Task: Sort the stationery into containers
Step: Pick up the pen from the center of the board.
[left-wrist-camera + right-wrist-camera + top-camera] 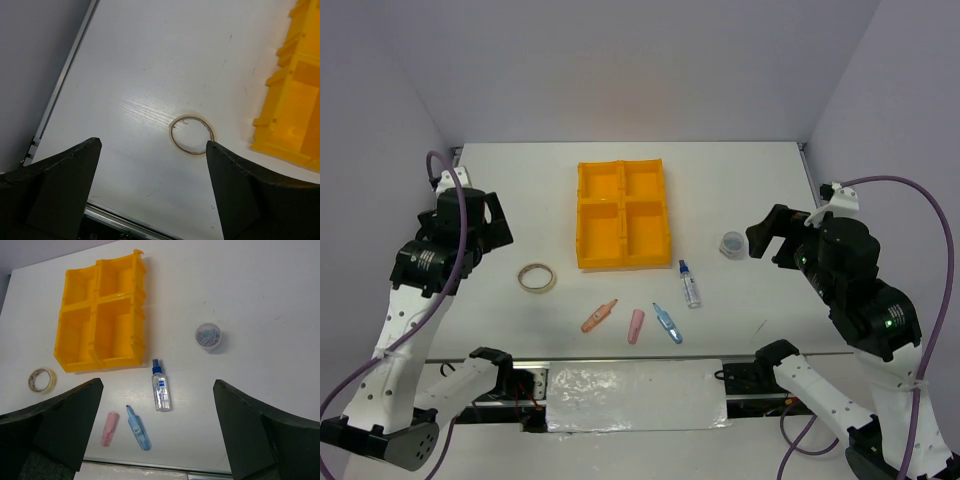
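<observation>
The orange-yellow four-compartment tray [620, 263] sits mid-table, and its compartments look empty. In front of it lie a beige tape ring [537, 278], two pink sticks [599, 316] [636, 325], a light-blue stick [667, 323] and a clear bottle with a blue cap [690, 284]. A small clear-grey round cup [732, 243] lies to the tray's right. My left gripper [492, 222] is open, raised left of the tape ring [192, 135]. My right gripper [770, 232] is open, raised just right of the round cup [208, 336]. The right wrist view shows the bottle [161, 387], the blue stick [138, 428] and one pink stick [109, 429].
The table's metal near edge [120, 220] runs across the bottom of the left wrist view. Grey walls enclose the table at the left, back and right. The tray's corner [280, 145] lies right of the tape ring. The right gripper [157, 383] looks down on the tray [100, 362] and the tape [41, 380].
</observation>
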Robot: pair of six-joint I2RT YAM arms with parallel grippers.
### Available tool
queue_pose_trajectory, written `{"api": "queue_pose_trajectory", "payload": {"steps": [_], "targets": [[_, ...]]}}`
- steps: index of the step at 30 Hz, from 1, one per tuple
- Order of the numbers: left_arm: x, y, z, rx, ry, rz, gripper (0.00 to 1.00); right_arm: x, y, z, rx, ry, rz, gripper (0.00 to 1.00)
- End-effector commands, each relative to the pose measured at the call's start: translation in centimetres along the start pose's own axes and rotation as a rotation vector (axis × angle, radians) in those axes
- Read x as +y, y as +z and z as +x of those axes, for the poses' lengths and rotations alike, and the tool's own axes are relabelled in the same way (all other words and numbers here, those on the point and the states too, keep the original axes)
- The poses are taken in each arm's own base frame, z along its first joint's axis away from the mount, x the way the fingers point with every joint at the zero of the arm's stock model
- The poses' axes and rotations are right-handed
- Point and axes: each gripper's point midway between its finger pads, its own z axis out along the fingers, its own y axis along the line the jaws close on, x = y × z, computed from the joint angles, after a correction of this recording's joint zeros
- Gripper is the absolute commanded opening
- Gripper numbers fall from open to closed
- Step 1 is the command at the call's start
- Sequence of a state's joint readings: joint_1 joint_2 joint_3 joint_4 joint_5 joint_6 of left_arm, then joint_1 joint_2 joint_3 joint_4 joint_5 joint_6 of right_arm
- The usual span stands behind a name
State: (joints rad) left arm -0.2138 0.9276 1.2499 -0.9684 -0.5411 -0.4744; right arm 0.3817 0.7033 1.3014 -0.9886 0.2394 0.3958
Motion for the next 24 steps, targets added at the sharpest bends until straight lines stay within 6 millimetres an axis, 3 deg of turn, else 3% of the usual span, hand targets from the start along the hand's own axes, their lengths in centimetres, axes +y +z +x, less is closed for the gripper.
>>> {"api": "queue_pose_trajectory", "payload": {"steps": [1, 7, 14, 17, 21, 23, 24], "targets": [[-0.5, -0.3, -1.8, -0.051, -0.015, 0.017, 0.99, 0.3, 0.0, -1.2, -0.053, -0.003, -0.012, 1.0], [-1.0, -0.2, -1.9, -0.047, -0.016, 0.037, 0.99, 0.4, -0.1, -1.4, -0.058, -0.01, -0.016, 1.0], [-2.0, -0.9, -2.6, -0.041, -0.038, 0.092, 0.99, 1.8, -0.4, -1.7, -0.073, -0.018, -0.102, 1.0], [-2.4, -0.9, -2.6, -0.039, -0.045, 0.11, 0.99, 2.8, 0.9, -0.3, 0.012, -0.003, -0.129, 1.0], [-3.2, -1.2, -2.4, -0.018, -0.048, 0.154, 0.99, 6.8, 3.5, 2.0, 0.1, 0.066, -0.244, 1.0], [-3.4, -1.3, -2.3, -0.014, -0.057, 0.165, 0.99, 7.6, 4.7, 3.3, 0.131, 0.078, -0.197, 1.0], [-3.4, -1.2, -2.2, -0.013, -0.057, 0.168, 0.99, 9.6, 5.4, 5.7, 0.213, 0.02, -0.207, 1.0]]}}
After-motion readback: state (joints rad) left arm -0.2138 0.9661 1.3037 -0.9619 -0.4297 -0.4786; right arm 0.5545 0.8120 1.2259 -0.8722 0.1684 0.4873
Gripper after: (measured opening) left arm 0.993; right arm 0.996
